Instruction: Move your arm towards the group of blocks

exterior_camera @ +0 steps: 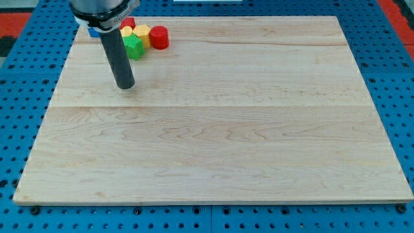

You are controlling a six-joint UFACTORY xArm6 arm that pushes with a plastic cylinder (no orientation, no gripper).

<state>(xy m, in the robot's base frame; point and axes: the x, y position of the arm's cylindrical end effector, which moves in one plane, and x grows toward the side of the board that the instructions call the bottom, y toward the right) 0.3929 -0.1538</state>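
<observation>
A tight group of blocks sits near the view's top left of the wooden board (213, 129). It holds a red cylinder (160, 37), a yellow block (141, 35), a green block (134, 46) and a partly hidden red block (128, 24) behind them. A further block behind the rod may be blue, but it is mostly hidden. My tip (125, 85) rests on the board just below the group, a short way below and left of the green block, not touching it. The dark rod rises up and covers the left side of the group.
The board lies on a blue pegboard table (388, 77) with rows of holes. The arm's body (103, 10) fills the view's top left, over the board's top edge. A red area shows in the view's far top left corner (16, 16).
</observation>
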